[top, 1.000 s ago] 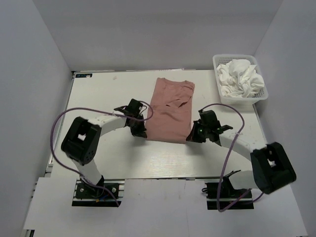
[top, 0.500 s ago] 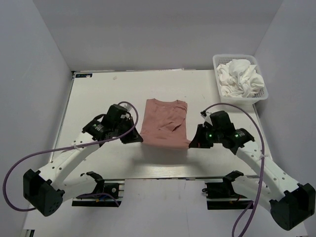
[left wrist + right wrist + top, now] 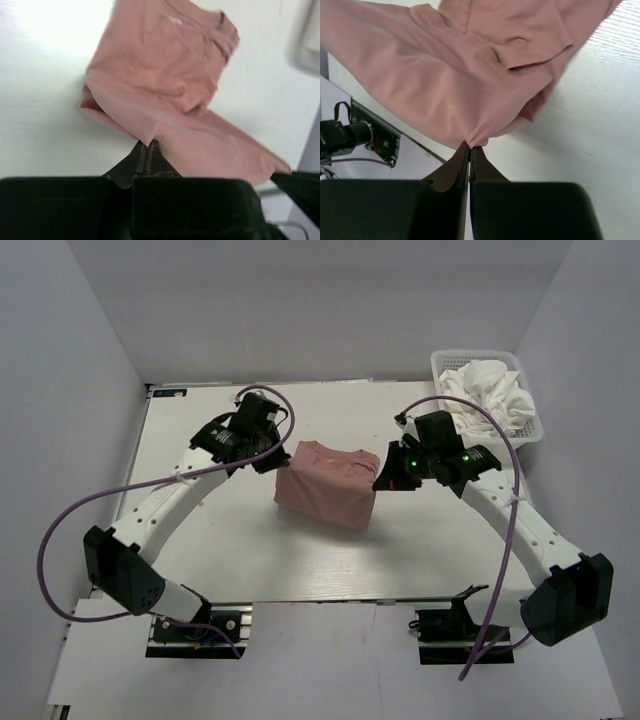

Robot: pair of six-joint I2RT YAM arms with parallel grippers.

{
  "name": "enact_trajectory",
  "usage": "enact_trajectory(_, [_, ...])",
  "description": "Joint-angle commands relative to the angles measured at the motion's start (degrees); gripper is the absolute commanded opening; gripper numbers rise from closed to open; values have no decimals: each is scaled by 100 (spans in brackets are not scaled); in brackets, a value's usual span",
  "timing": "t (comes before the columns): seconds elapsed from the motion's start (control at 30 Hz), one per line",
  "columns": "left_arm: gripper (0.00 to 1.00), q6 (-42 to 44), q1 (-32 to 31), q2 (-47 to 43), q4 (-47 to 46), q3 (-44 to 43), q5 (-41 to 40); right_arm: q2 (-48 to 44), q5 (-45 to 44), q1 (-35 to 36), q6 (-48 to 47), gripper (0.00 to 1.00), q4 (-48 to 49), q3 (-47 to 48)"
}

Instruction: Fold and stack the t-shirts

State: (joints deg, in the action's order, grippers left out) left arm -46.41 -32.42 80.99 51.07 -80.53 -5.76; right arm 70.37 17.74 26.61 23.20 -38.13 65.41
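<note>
Now at the left pincer (image 3: 147,150): it is closed right down and pinching one corner of the pink t-shirt's (image 3: 160,70) hem, with nothing else in its grip.
Right pincer (image 3: 470,148): it is likewise closed tight and pinching the opposite hem corner, where a small pucker of cloth is gathering at its tips.
Between the two pincers: the held hem is hanging as a slightly sagging line, so that edge's long axis is running straight across from one pincer to the other.
Which arm is nearer: neither, since each is gripping its own corner and both are holding it up off the table (image 3: 300,560).
Just below and ahead of the tips: the cloth is dropping away from both pincers like a loose curtain, then meeting the part that is lying on the table.
Farther ahead of the left pincer: the collar end is lying flat with its neck opening pointing away from the tips.
Relation the coming move is turning on: the collar end is lying ahead of and beneath the held hem. So, by my judgement, both pincers are needing to travel toward it together and lower evenly for the fold to land square.
How the shirt is looking: it is dusty pink, soft and limp, half doubled, with gentle creases across the chest and a faint pale mark near the collar.
Far beyond the right pincer: a basket (image 3: 478,354) is holding crumpled white t-shirts (image 3: 485,395), well apart from the pink one — these are waiting their turn.
</note>
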Motion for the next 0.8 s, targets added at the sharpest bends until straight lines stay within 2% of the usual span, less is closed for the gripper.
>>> enact_trajectory(0.0, [0, -148, 43, 442, 369, -594, -882, 319, -156, -225, -132, 0, 59, 437])
enact_trajectory(0.33, [0, 272, 456, 1744, 106, -1895, -1068, 1153, 45, -824, -105, 0, 674, 842])
enact_trajectory(0.77, [0, 598, 913, 3773, -211, -3354, -471, 2849, 591, -1536, -264, 0, 1168, 1693])
